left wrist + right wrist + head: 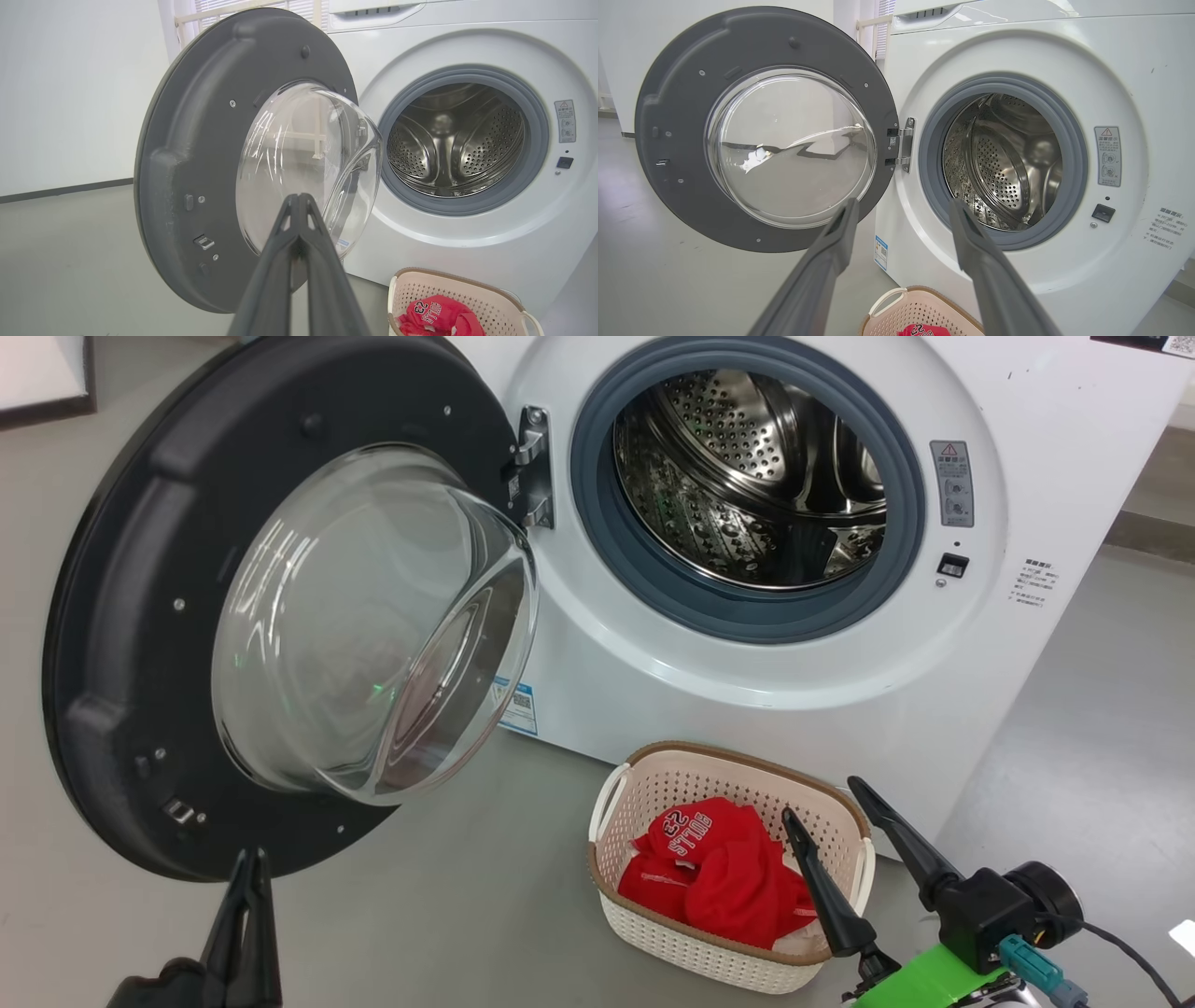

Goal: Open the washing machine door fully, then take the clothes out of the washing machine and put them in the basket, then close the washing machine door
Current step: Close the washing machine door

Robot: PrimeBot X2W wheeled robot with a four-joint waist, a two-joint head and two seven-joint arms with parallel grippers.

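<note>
While the washing machine door point(121, 644) stands wide open, the clothes point(728, 877) lie in the basket point(709, 952).
My left end effector point(250, 868) is clenched, empty, before the door; my right end effector point(822, 799) is released over the basket.

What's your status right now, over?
Left gripper shut, empty, near the door. Right gripper open by the basket. Clothes in basket, drum empty, door wide open. Swing path looks clear.
</note>
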